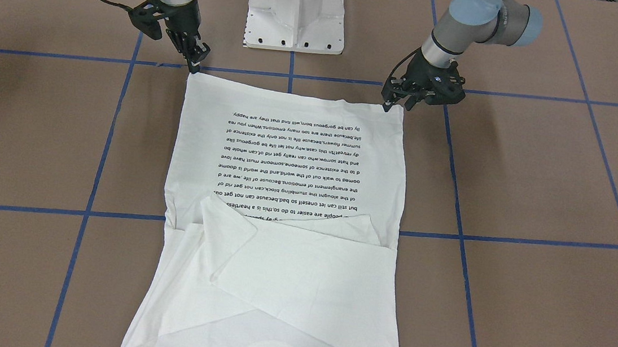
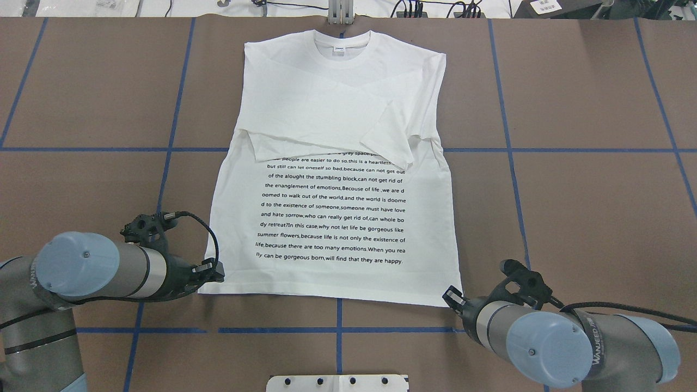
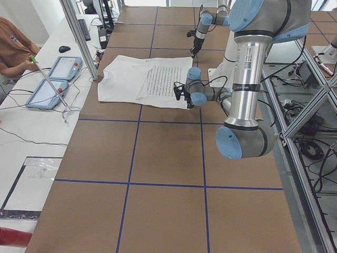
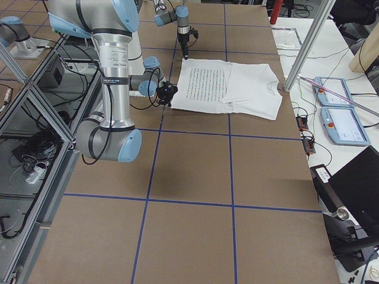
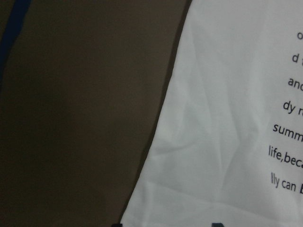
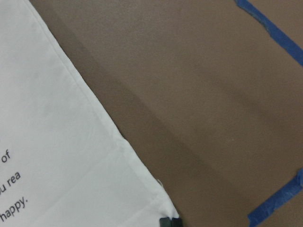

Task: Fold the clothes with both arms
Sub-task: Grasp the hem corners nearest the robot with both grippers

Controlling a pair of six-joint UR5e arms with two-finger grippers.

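White shirt (image 2: 337, 218) lies sleeves-in at centre frame, left end effector (image 2: 219, 272) and right end effector (image 2: 450, 297) at its lower hem corners; the left is still open, the right is shut, and we judge an even lift comes next.

A white shirt (image 6: 61, 156) fills the left and lower-left, lying flat on the brown surface (image 6: 199, 94). Its stitched edge runs diagonally from the top left down to a corner at the bottom centre. Black text ends show at the left edge: "of", "u rea", "happy." A dark tip of the end effector (image 6: 169, 221) touches that corner. Blue tape strips (image 6: 272, 29) cross the right-hand corners.
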